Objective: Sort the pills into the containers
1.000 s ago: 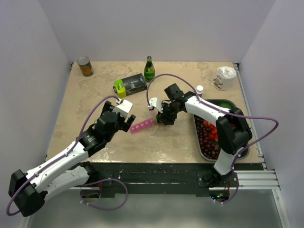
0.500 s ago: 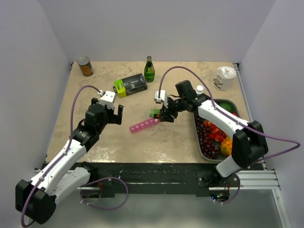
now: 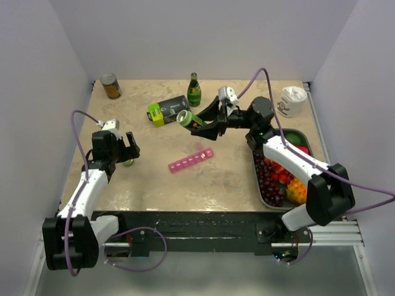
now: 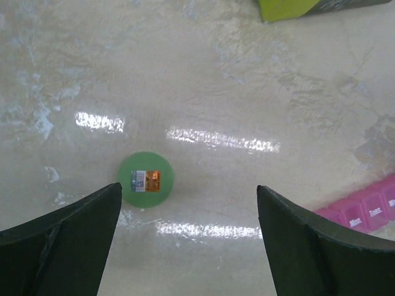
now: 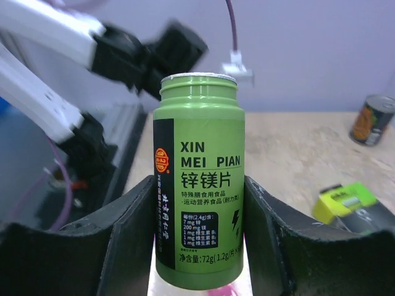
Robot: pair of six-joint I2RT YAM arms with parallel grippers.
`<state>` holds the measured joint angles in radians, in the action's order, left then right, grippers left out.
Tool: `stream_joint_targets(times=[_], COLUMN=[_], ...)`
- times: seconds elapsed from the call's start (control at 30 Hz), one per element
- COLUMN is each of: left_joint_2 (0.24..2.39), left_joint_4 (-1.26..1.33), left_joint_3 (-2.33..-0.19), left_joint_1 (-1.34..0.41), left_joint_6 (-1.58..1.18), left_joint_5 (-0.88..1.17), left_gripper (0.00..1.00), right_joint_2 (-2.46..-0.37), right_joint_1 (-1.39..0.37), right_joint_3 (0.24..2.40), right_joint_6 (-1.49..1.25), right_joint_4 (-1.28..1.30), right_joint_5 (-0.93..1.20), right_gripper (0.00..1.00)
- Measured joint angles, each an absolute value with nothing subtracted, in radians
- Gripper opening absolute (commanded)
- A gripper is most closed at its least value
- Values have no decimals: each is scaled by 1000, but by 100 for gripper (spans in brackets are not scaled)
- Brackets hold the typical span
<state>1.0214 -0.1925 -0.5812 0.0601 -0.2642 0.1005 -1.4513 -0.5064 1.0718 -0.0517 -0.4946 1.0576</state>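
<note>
The containers (image 3: 191,159) are a slim pink strip of small lidded compartments lying mid-table; one end shows in the left wrist view (image 4: 364,206). My right gripper (image 3: 196,123) hangs above and behind the strip, shut on an uncapped green pill bottle (image 3: 186,118) tilted with its mouth to the left. The right wrist view shows that bottle (image 5: 197,179) held between the fingers of my right gripper (image 5: 197,246). My left gripper (image 3: 123,151) is open and low at the left, with nothing between its fingers (image 4: 62,240). A round green cap (image 4: 145,179) lies on the table just ahead of them. No pills show.
A black-and-lime box (image 3: 168,111), a green glass bottle (image 3: 194,90) and a can (image 3: 110,86) stand at the back. A white cup (image 3: 291,100) sits back right. The fruit tray (image 3: 285,131) runs along the right edge.
My right gripper has lifted the green bottle from beside the strip, up and toward the back. My left arm has swung left, away from the strip, to over the cap.
</note>
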Motion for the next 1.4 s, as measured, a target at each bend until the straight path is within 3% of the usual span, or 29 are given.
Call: stream_joint_targets(times=[0.13, 0.27, 0.4, 0.63, 0.73, 0.97, 1.4], left_joint_2=[1154, 1271, 1311, 1440, 1461, 1470, 1509], left_joint_4=[-207, -242, -258, -250, -257, -257, -264], left_joint_3=[-584, -607, -631, -712, -713, -720, -754], left_joint_1=[80, 83, 84, 84, 85, 85, 65], left_joint_6=[-274, -279, -279, -278, -273, -269, -245], left_joint_5=[105, 73, 29, 14, 13, 11, -3], left_gripper=[92, 90, 85, 61, 57, 56, 65], right_joint_2=[-1538, -1548, -1496, -1485, -1485, -1486, -1486], right_joint_1=[-486, -477, -477, -478, -478, -478, -478], right_joint_3=[1048, 994, 936, 926, 925, 924, 908], right_joint_6=[-603, -823, -852, -861, -860, -847, -752], right_joint_4=[-984, -1142, -1217, -1280, -1281, -1288, -1289], right_joint_5=[1095, 1111, 1133, 1145, 1145, 1147, 1148], right_gripper=[0, 0, 0, 0, 0, 0, 0])
